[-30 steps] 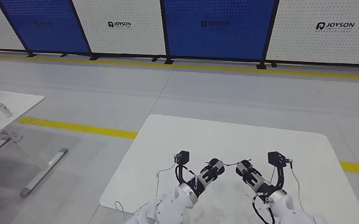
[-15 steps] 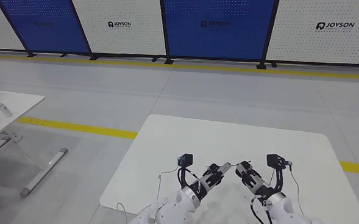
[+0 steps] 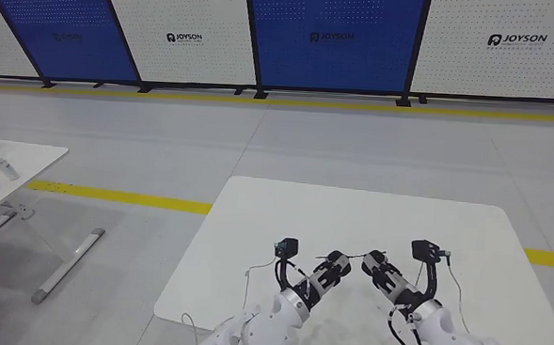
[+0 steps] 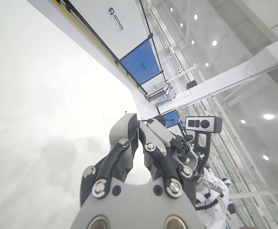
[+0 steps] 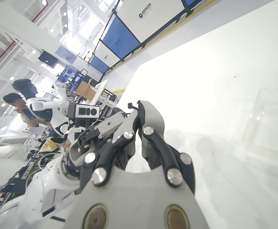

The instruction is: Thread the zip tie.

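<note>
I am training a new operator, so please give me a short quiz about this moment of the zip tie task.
1. True or false: the left gripper is open.
2. What does the right gripper hold? A) a screw B) the zip tie C) nothing
3. Fill in: both grippers are over a white ____.
Key: 1 false, it is shut on the zip tie; 2 B; 3 table.

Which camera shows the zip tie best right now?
Left wrist view: the zip tie is close, strand and head distinct. Right wrist view shows one end; top view, a faint line.
</note>
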